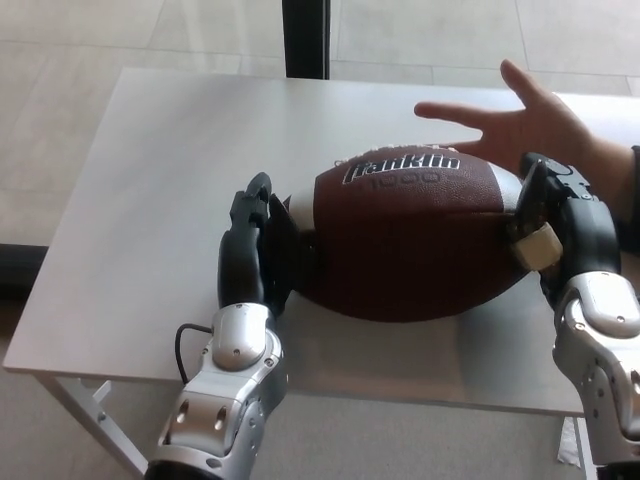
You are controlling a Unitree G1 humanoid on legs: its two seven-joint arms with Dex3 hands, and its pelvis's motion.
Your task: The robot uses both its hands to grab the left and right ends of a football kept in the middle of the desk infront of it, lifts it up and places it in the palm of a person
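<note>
The football [415, 235] sits clamped between the left hand [255, 250] at nine o'clock and the right hand [560, 230] at three, apparently resting on the desk [150, 200].

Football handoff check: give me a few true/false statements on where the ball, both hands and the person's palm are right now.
1. The football is held between the left hand and the right hand. True.
2. The football already rests in the person's hand. False: that open palm waits behind the ball's right end.
3. The white lettering on the ball faces the camera's upper side. True.
4. The left hand grips the ball's right end. False: it presses the left end.
5. The desk is black. False: it is light grey.
</note>
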